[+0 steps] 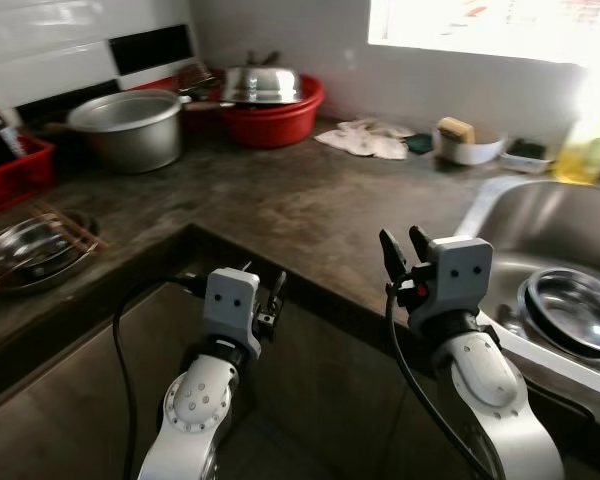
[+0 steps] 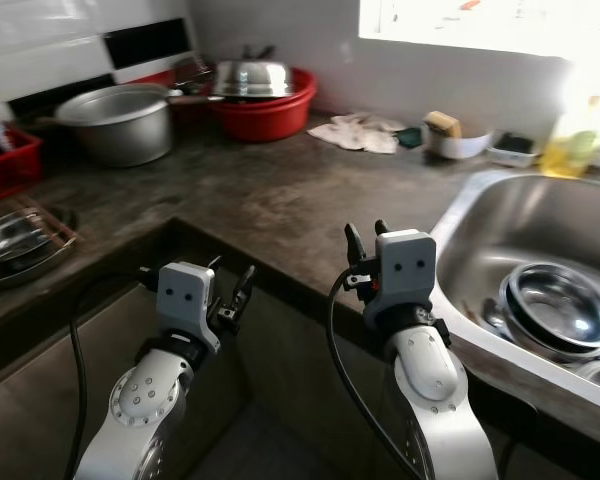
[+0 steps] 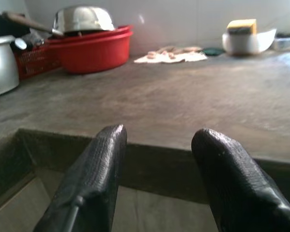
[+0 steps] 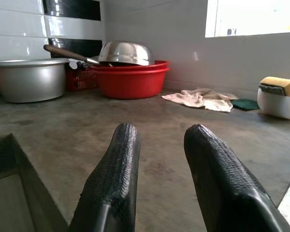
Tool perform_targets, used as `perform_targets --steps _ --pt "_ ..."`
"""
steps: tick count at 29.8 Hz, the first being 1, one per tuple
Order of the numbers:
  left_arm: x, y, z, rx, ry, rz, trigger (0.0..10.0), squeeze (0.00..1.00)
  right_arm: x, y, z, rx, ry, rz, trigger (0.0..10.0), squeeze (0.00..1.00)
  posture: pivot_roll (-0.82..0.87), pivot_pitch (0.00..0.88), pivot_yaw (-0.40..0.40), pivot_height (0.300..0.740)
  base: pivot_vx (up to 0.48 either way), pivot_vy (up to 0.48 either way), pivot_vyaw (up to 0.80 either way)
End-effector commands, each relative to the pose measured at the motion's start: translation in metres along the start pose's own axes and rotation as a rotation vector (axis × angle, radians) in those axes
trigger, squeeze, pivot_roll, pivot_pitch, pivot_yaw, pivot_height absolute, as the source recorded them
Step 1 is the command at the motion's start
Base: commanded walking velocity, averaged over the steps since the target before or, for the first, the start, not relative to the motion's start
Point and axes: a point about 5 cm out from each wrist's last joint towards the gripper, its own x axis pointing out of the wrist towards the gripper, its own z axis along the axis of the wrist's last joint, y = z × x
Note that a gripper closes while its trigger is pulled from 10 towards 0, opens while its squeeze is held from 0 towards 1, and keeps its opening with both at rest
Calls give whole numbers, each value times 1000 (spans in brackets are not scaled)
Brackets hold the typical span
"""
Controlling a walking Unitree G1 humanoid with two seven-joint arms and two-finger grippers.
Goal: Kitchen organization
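No writing is legible. A red basin (image 1: 276, 112) at the back of the countertop (image 1: 280, 200) holds an upturned steel bowl (image 1: 262, 84); a white dish (image 1: 467, 148) holds a sponge (image 1: 456, 129). The sink (image 1: 500, 215) contains what looks like stacked steel bowls (image 1: 572, 310). The left gripper (image 3: 157, 181) and right gripper (image 4: 162, 179) hover spread and empty at the counter's edge.

No lettering, label or number is legible — nothing readable anywhere.
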Motion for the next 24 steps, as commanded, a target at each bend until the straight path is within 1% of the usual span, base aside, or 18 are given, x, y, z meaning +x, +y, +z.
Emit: perform_targets --steps 1,9,21,24 --pt "-1 6 2 19 -5 19 10000 0 1 4 3 11 -8 16 10000 0 31 22 3 740 0 0 800" --pt "0 5 3 17 -11 15 10000 0 3 6 2 14 -4 21 10000 0 31 15 5 740 0 454 800" --pt "-1 4 2 17 -6 8 10000 0 5 7 0 13 5 34 10000 0 34 15 2 740 0 0 800" --pt "-1 4 2 15 -8 14 10000 0 6 7 -1 12 9 34 10000 0 35 21 1 740 0 371 800"
